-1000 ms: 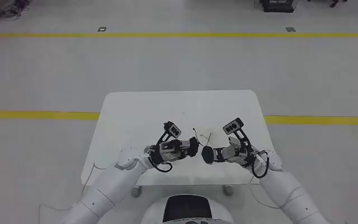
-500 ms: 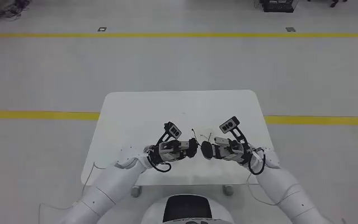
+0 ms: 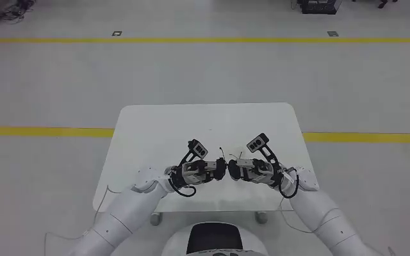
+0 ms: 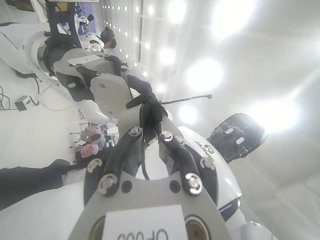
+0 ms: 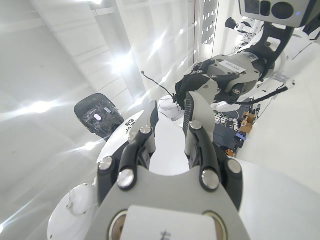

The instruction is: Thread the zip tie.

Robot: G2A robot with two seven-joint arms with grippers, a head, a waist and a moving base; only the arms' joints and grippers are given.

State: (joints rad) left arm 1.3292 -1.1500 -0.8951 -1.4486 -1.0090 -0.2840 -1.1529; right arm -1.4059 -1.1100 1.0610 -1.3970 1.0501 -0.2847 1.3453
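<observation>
The zip tie (image 4: 186,99) is a thin strip of black plastic, smooth, with a slight gloss. The left pincer (image 4: 150,104) has fingers of matt grey plastic. Their tips are wrapped in something black that looks like cloth or tape. Black plastic links join the fingers to the housing, fastened with shiny metal screws (image 4: 192,183). A white paper label (image 5: 232,66) is stuck on that housing. The right pincer (image 5: 170,112) is made of the same matt grey plastic, and one finger carries a black ribbed pad (image 5: 188,112) that looks like rubber. The worktop (image 3: 160,125) is white, smooth and matt. The floor (image 3: 205,70) is pale grey and smooth, with painted yellow lines.
</observation>
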